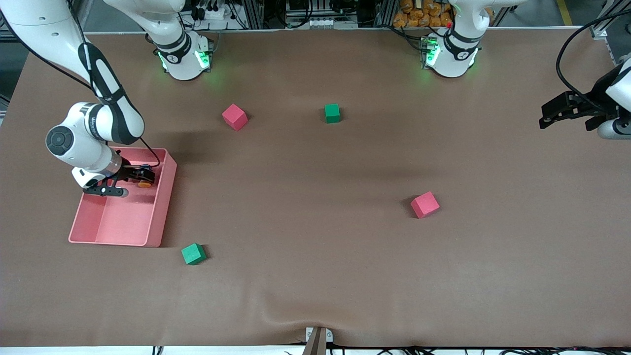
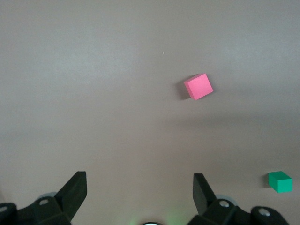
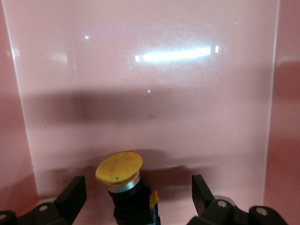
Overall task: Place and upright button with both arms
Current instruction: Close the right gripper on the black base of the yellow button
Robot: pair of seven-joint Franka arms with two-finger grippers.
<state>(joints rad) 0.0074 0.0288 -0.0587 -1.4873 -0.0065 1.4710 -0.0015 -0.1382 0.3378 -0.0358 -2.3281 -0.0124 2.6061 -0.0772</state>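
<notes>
Right gripper [image 1: 125, 183] low in pink tray [image 1: 165, 207], frame left, jaws wide, straddling button [image 3: 119, 176], no grip. Left gripper [image 1: 567, 114] waits upper right, open, empty.

Right arm [image 1: 93, 128]: white rounded shells, black bands at the joints, round dark grey cap on the elbow joint.
Right arm cable: thin black lead along the forearm.
Right base [image 1: 183, 56]: white dome, black ring, green lights on both flanks.
Left base [image 1: 451, 54]: white dome, black ring, green light, small dark mark on the shell.
Left arm [image 1: 618, 93]: white shell, black cable looping above it.
Right gripper [image 3: 140, 199]: black wedge-shaped fingers [image 3: 72, 194], a screw head in each finger mount.
Left gripper [image 2: 140, 194]: same black wedge fingers [image 2: 75, 190], silver screws in the mounts.
</notes>
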